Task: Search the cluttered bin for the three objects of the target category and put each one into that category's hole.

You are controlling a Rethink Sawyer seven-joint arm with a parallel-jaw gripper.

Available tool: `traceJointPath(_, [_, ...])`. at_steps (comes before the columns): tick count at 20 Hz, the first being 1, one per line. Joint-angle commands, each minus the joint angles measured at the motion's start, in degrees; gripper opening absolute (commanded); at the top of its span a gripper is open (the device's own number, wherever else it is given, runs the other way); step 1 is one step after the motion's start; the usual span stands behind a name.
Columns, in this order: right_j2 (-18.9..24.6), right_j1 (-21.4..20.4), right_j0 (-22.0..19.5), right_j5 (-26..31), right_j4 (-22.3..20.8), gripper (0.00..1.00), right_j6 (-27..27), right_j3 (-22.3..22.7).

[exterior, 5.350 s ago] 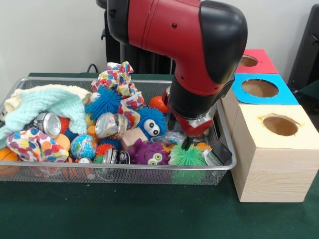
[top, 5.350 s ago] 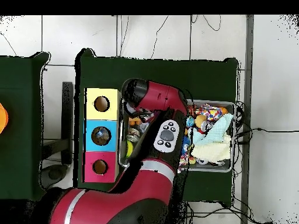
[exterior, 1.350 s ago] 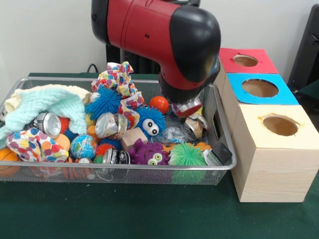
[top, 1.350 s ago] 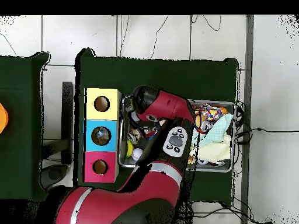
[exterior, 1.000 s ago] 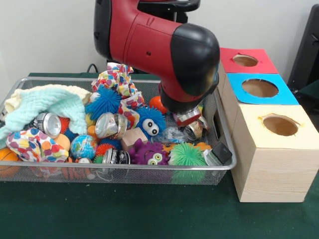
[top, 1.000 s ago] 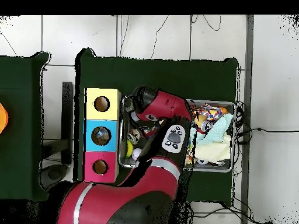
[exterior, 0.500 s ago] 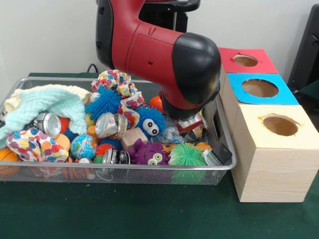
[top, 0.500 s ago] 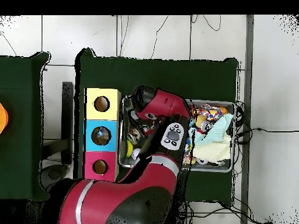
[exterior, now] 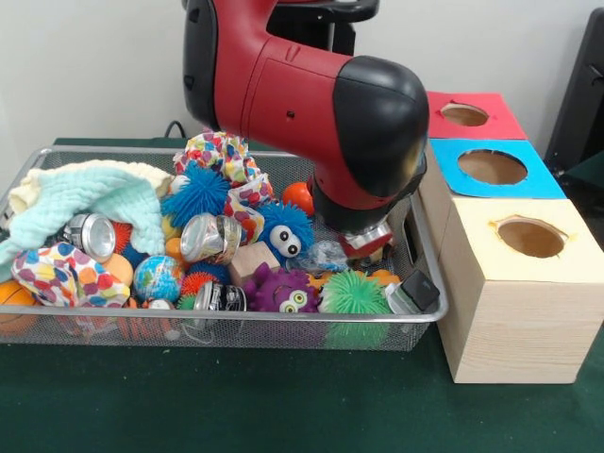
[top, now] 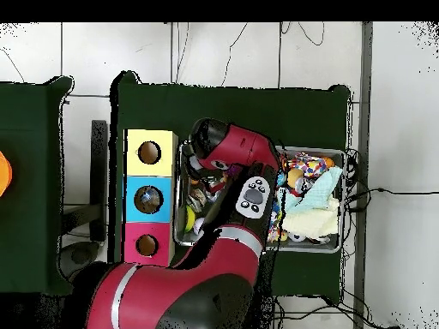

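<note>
fingers are staying out of sight under the red and black arm [exterior: 321, 104], so i cannot tell whether they are apart or together; only the gripper [exterior: 366, 242] base is showing, dipping into the wire bin [exterior: 217, 330] at the end nearest the wooden box [exterior: 517, 293]. a crumpled silver can [exterior: 209, 236] is lying on its side toward the bin's middle, away from the box, its long axis running roughly along the bin. another shiny can [exterior: 90, 233] is sitting further off still, by the pale cloth [exterior: 90, 193]. which category is wanted, i am only guessing.
</note>
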Motion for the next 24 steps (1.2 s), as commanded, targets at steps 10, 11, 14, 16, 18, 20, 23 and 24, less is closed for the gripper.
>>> traceJointPath(10, [3.39,1.85,-2.17,-7.46,2.14,1.00,11.92,-0.37])
traceJointPath(11, [3.30,1.98,-2.29,-7.49,1.99,1.00,11.79,-0.41])
traceJointPath(14, [3.29,2.41,-2.64,-7.86,1.75,1.00,11.38,-0.40])
traceJointPath(16, [3.36,2.72,-2.72,-8.56,1.71,1.00,11.34,-0.17])
traceJointPath(18, [3.53,3.20,-2.89,-9.80,1.68,1.00,11.19,0.08])
traceJointPath(20, [3.64,3.73,-2.97,-10.45,1.60,1.00,11.11,0.10])
traceJointPath(23, [3.62,4.17,-3.00,-10.17,1.41,1.00,10.98,0.29])
traceJointPath(24, [3.74,4.20,-3.07,-9.80,1.45,1.00,10.97,0.43])
